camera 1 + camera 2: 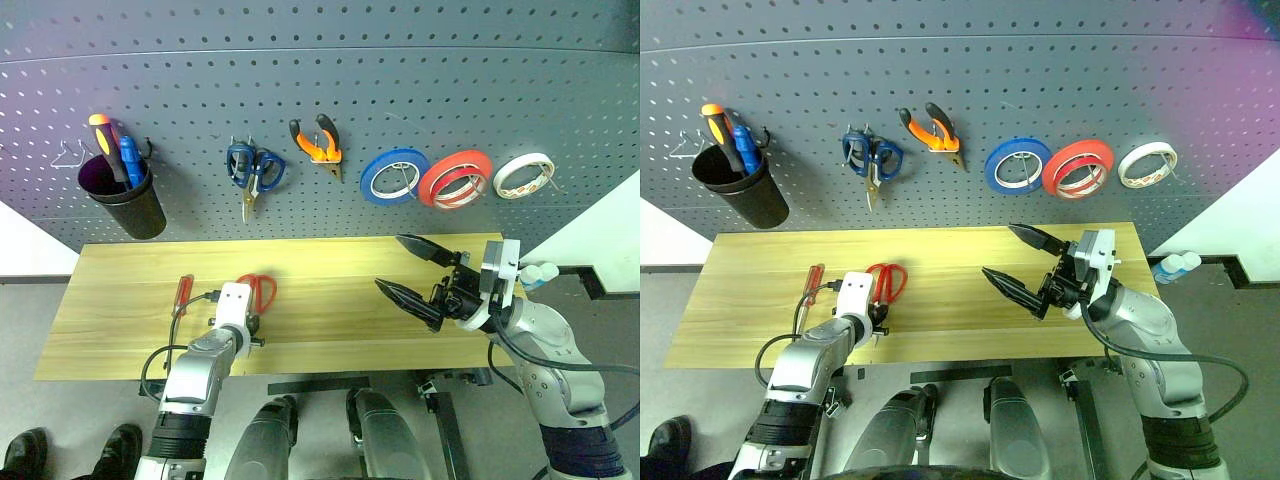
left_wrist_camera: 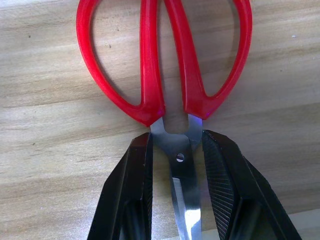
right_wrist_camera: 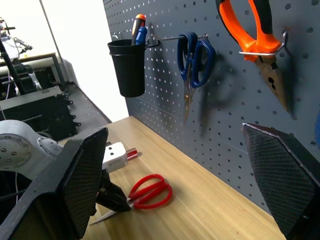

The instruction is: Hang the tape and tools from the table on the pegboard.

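The big grey pegboard (image 1: pixel 320 110) holds the pliers (image 1: pixel 318 143) and the red tape (image 1: pixel 456 178) on hooks. Below it is the long wood table (image 1: pixel 330 265). The right gripper (image 1: pixel 412 270) is up in the air at about 4 o'clock, its fingers spread wide with nothing in them. The left gripper (image 2: pixel 176 165) is squeezed tight on the steel blades of the red scissors (image 2: pixel 162 60), at about 8 o'clock on the table. The red screwdriver (image 1: pixel 183 294) lies near them, toward 9 o'clock.
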Available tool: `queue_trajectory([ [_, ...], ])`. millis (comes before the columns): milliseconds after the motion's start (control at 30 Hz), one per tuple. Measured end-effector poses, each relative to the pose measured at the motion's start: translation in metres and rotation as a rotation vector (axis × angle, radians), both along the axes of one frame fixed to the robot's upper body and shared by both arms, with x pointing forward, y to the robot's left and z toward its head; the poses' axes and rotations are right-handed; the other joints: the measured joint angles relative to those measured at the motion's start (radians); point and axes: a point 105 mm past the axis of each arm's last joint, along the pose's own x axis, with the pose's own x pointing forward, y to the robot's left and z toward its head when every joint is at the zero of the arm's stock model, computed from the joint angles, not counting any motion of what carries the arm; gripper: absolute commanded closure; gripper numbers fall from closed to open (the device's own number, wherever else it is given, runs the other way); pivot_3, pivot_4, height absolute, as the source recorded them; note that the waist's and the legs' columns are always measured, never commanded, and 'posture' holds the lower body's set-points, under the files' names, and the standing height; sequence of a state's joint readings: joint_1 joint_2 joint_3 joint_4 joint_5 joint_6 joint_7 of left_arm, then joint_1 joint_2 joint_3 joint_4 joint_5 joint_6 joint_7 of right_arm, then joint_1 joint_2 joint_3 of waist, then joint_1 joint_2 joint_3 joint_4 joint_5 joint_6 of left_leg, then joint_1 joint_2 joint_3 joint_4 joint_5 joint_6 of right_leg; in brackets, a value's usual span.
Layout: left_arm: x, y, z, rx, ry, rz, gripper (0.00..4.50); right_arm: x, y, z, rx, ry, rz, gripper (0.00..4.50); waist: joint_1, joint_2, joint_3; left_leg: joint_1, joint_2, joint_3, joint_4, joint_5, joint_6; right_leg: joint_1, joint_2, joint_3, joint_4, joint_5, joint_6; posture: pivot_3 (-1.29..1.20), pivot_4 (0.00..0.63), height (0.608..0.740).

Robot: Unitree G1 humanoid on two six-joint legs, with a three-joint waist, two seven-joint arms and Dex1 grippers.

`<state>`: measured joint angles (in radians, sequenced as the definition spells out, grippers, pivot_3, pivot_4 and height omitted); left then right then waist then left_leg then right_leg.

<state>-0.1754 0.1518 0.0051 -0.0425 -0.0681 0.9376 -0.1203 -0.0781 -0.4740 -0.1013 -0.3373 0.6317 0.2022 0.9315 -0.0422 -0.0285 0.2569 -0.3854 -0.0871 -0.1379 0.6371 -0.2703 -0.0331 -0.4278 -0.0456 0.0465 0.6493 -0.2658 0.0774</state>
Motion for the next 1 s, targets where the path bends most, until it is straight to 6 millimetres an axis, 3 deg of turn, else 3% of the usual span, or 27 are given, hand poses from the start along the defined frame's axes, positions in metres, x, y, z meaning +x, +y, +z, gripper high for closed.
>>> queue_trajectory([
  [267, 0.0070, 0.0005, 0.0037, 0.009, 0.028, 0.010, 3.39, 0.0013, 0.0029, -0.0025, 0.011, 0.012, 0.004, 0.00, -0.001, 0.000, 0.000, 0.000, 0.000, 0.000, 0.001, 0.000, 0.000, 0.000, 0.000, 0.000, 0.000, 0.000, 0.000, -0.09, 0.263, 0.740],
  [733, 0.0045, 0.0005, 0.0042, -0.068, 0.063, 0.086, 3.39, 0.0027, 0.0044, -0.0024, 0.015, 0.011, -0.004, 0.00, -0.001, 0.000, 0.000, 0.000, 0.000, 0.000, 0.001, 0.000, 0.000, 0.001, 0.000, 0.000, 0.000, 0.000, 0.001, -0.09, 0.265, 0.740],
  [1000, 0.0020, 0.0060, 0.0064, -0.024, 0.030, 0.091, 3.39, 0.0041, 0.0042, -0.0034, 0.009, 0.013, -0.011, 0.00, -0.002, 0.000, 0.000, 0.000, 0.000, 0.000, 0.001, 0.000, 0.000, 0.000, 0.000, 0.000, 0.000, 0.000, 0.001, -0.09, 0.268, 0.740],
])
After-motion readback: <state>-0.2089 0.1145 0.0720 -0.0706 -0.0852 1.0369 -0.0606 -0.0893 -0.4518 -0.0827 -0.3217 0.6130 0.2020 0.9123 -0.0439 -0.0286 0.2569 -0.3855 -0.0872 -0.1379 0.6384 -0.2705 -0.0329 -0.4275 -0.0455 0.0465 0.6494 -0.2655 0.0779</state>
